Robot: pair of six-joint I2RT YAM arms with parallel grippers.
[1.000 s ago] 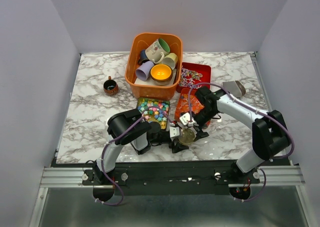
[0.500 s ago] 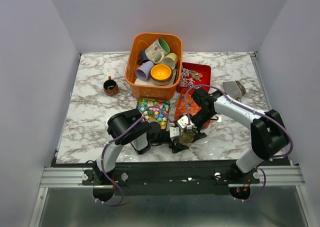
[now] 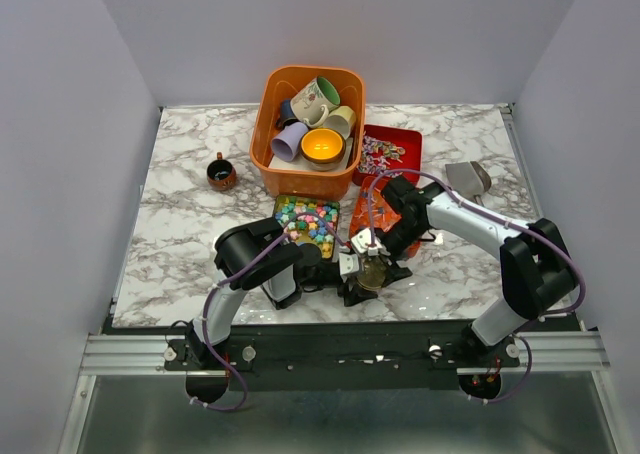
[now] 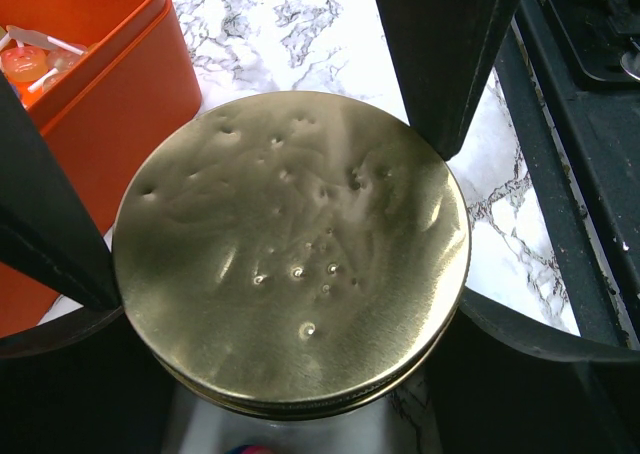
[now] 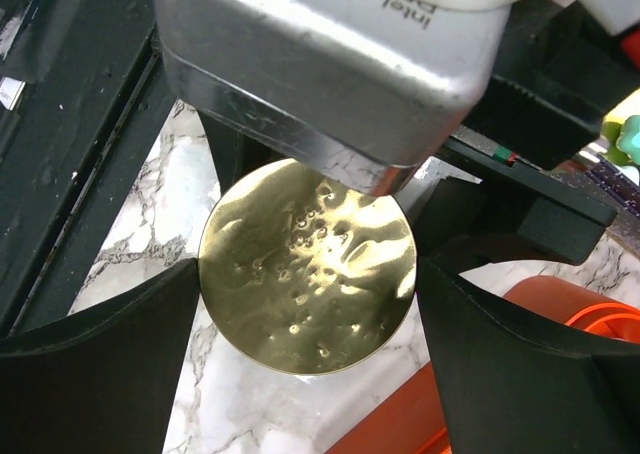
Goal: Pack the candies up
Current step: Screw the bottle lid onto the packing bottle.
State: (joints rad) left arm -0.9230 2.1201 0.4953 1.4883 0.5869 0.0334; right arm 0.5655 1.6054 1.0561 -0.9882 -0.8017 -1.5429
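As left fingers (image 4: 50, 244) pinch the jar (image 4: 300, 432), right fingers (image 5: 100, 364) angle down closing on its lid (image 5: 307, 264).

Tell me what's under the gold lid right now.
Only a sliver of clear jar shows below the gold lid; the lid hides whatever is inside.

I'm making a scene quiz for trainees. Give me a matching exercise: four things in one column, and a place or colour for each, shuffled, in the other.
Things
1. lid
2. cup
3. scoop
4. multicolour candies

Place or colour
a. farthest right of the four
b. right in front of the bin
c. gold
d. left of the bin, standing alone

Pairs: 1-c, 2-d, 3-a, 4-b
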